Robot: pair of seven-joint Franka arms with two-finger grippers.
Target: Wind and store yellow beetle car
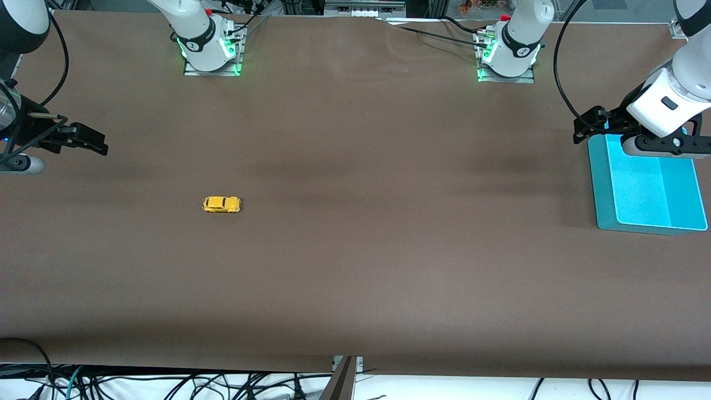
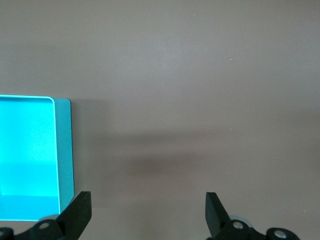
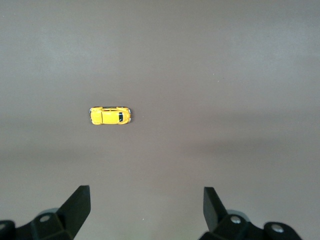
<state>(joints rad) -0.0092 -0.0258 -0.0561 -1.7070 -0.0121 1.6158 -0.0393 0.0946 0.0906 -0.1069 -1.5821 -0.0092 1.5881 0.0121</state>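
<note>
The yellow beetle car [image 1: 221, 204] stands on its wheels on the brown table, toward the right arm's end. It also shows in the right wrist view [image 3: 110, 115], well apart from the fingers. My right gripper [image 1: 91, 140] is open and empty, up over the table at the right arm's end; its jaws show wide apart in the right wrist view [image 3: 146, 205]. My left gripper [image 1: 590, 126] is open and empty over the edge of a teal tray [image 1: 602, 189], and also shows in the left wrist view [image 2: 148, 210].
The teal tray, also in the left wrist view [image 2: 65, 150], is empty and lies at the left arm's end of the table. The two arm bases [image 1: 210, 53] [image 1: 506, 58] stand along the table's back edge. Cables [image 1: 166, 383] hang below the front edge.
</note>
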